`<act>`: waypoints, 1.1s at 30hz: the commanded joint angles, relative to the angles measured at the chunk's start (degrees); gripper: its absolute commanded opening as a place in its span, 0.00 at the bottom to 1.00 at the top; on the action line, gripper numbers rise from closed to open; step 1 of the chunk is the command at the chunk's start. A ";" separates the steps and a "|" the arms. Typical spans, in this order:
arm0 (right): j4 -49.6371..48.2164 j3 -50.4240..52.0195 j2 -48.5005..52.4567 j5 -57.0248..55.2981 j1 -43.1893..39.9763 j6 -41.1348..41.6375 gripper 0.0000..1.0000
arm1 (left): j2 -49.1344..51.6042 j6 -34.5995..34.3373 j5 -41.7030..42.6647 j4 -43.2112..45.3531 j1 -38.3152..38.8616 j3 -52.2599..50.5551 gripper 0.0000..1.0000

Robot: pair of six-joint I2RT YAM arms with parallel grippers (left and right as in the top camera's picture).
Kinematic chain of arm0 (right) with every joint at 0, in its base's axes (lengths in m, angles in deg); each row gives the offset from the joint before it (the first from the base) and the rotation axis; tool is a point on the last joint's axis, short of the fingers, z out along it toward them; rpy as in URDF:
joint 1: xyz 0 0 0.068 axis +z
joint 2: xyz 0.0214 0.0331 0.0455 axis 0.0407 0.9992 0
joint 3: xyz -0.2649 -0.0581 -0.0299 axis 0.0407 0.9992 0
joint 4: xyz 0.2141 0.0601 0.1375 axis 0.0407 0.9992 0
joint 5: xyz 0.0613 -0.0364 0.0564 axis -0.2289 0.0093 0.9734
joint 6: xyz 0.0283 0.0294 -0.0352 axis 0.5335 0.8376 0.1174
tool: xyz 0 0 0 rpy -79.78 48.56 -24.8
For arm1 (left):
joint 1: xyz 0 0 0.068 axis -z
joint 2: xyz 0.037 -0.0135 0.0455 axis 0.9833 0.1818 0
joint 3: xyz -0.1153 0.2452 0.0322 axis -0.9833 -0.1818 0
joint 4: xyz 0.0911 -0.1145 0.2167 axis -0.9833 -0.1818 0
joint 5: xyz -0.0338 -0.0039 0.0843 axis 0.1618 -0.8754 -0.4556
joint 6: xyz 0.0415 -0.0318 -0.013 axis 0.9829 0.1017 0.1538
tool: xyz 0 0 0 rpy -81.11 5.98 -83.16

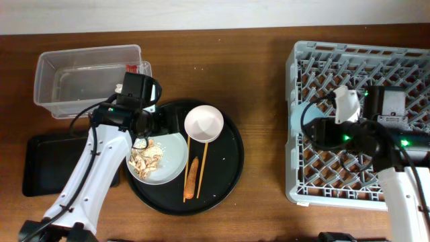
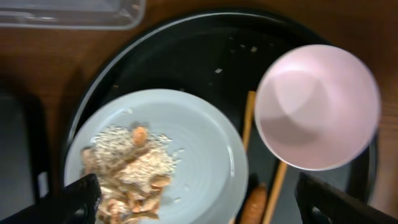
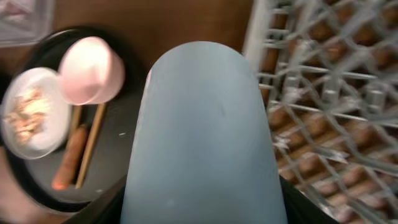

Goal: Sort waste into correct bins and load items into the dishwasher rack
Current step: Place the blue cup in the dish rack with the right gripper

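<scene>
Now | right gripper [image 3: 202,211] is pinching cup [image 3: 202,118] at rack [image 1: 349,48] edge for loading | left gripper [image 2: 202,199], fingers [image 2: 78,198] spread, is hovering over plate [image 2: 199,143] scraps [image 2: 130,171]

The overhead camera looks straight down on the whole worktop [image 1: 262,101]. The left wrist camera looks down from close above the pale plate [image 2: 205,143] and white bowl [image 2: 317,106]. The right wrist camera, hard against the light-blue cup [image 3: 202,137], faces left from beside the grey rack [image 3: 329,106]. All three views share the round black tray [image 1: 227,168].
</scene>
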 commanded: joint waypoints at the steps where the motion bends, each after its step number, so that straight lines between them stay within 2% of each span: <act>1: 2.80 -2.73 -0.26 -9.60 -4.70 4.79 0.55 | -1.18 0.92 -5.95 -0.96 -0.24 0.15 0.99; 7: 3.67 -3.10 1.68 -12.79 -26.14 4.76 0.54 | -1.18 0.87 -6.25 -1.42 -0.24 0.15 0.99; 14: 2.78 -3.10 13.77 -16.20 -41.62 10.14 0.55 | -1.18 0.87 -6.27 -2.36 -0.24 0.15 0.99; 18: 2.56 -3.10 17.46 -15.93 -41.64 10.14 0.55 | -1.18 0.87 -6.27 -2.47 -0.24 0.13 0.99; 21: 2.38 -3.10 19.17 -14.78 -41.66 10.14 0.60 | -1.18 0.87 -6.27 -2.49 -0.24 0.13 0.99; 22: 2.43 -3.08 19.45 -13.44 -41.66 10.14 0.73 | -1.18 0.87 -6.27 -2.49 -0.24 0.13 0.99; 23: 2.54 -3.08 19.45 -11.91 -41.66 10.14 0.93 | -1.18 0.87 -6.27 -2.49 -0.24 0.15 0.99; 24: 2.58 -3.08 19.45 -10.80 -41.64 10.12 0.98 | -1.18 0.87 -6.27 -2.49 -0.24 0.13 0.99; 27: 2.84 -3.08 19.45 -10.03 -41.66 10.19 0.98 | -1.18 0.87 -6.27 -2.49 -0.24 0.13 0.99; 33: 3.21 -3.13 19.10 -1.70 -41.13 10.45 0.99 | -1.18 0.87 -6.27 -2.75 -0.24 0.13 0.99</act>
